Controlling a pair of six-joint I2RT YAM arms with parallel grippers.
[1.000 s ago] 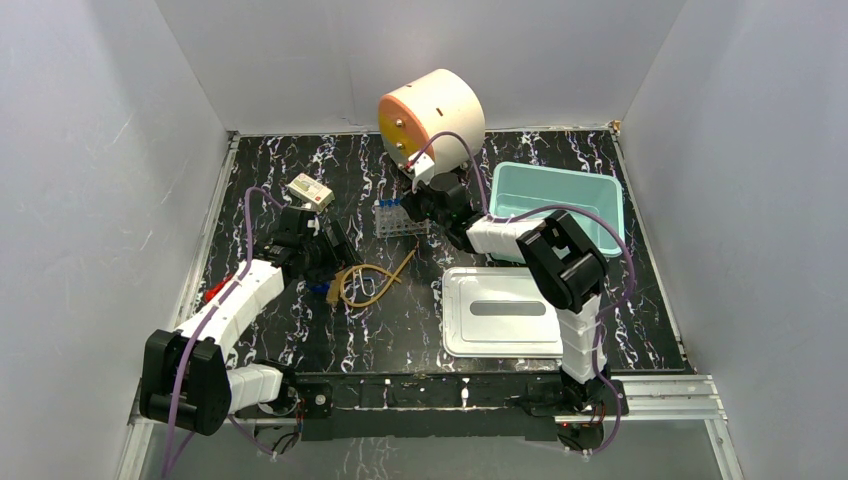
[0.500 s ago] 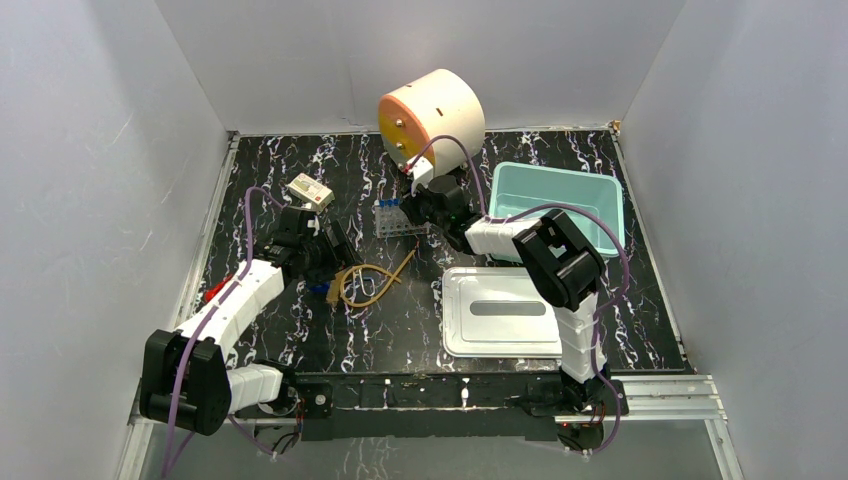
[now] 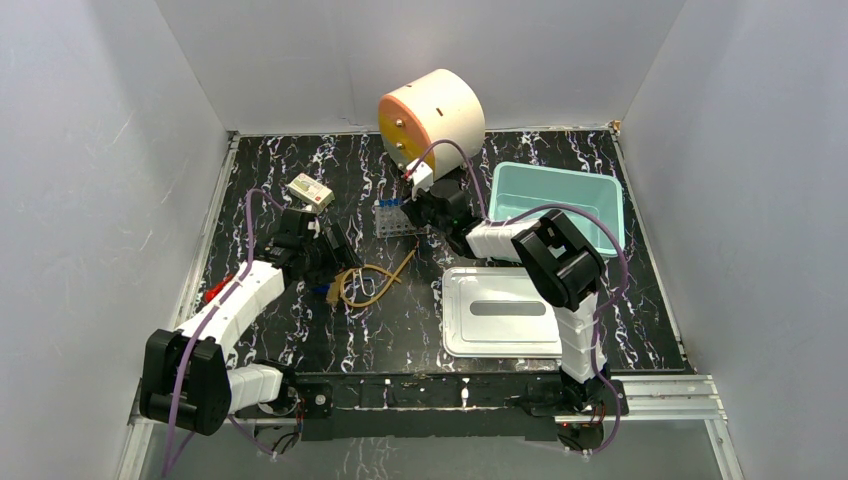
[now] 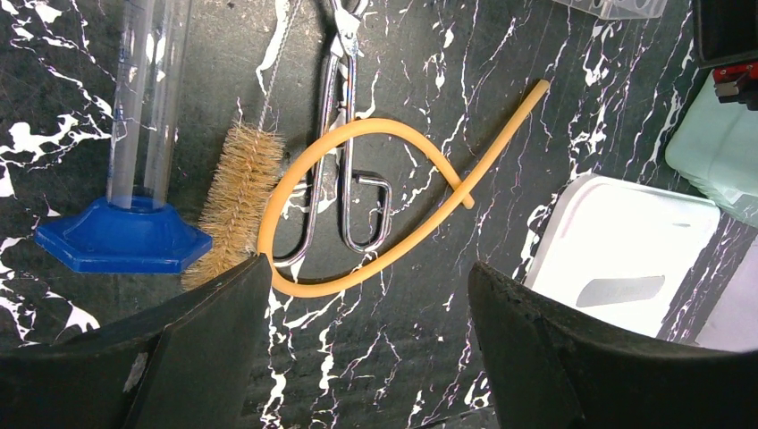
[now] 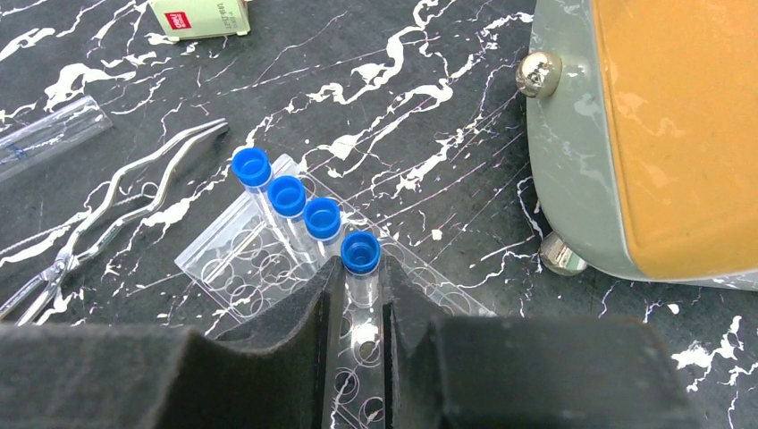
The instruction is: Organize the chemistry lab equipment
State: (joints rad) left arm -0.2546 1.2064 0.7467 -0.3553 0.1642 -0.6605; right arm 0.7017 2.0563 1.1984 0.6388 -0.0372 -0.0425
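A small clear tube rack [image 5: 234,261] lies in front of the cabinet, also in the top view [image 3: 398,220]. Three blue-capped tubes [image 5: 287,197] stand in it in a row. My right gripper [image 5: 360,279] is shut on a fourth blue-capped tube [image 5: 360,253] at the end of that row, over the rack. My left gripper [image 4: 368,270] is open and empty, just above the table at the near edge of the tan rubber-tubing coil [image 4: 386,123]. Metal tongs [image 4: 329,98] lie under the coil. A bristle brush [image 4: 237,192] and a clear cylinder on a blue base [image 4: 125,239] lie left of it.
The round cream-and-orange cabinet [image 3: 430,115] stands at the back, close to my right gripper. The teal tub [image 3: 556,205] sits at the right and its white lid [image 3: 500,310] in front of it. A small box [image 3: 310,192] lies at the back left.
My right wrist has barely moved at the rack. My left arm has not visibly moved.
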